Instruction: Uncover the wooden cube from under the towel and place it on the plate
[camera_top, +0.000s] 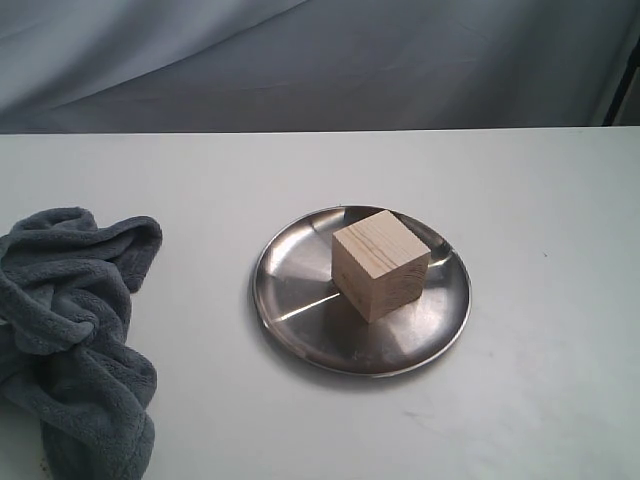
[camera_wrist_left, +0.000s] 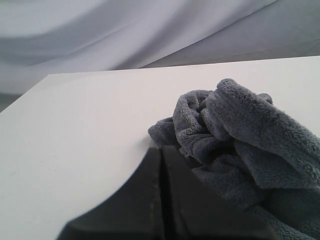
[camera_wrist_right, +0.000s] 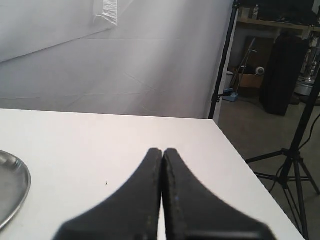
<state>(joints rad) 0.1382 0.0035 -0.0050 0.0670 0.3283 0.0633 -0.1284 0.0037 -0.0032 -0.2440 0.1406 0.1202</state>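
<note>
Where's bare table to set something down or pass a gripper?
Free: the table right of the plate, the band behind it up to the backdrop, and the strip between plate and towel. Crowded: the left edge, under the bunched towel; the wooden cube fills the plate's middle.

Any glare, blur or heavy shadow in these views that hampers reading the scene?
Exterior view: even light, soft shadows; the plate gleams in patches, mirroring the wooden cube. Left wrist view: the left gripper is dark and soft-edged, the towel crisp. Right wrist view: the right gripper is likewise dark; the room behind is dim.
</note>
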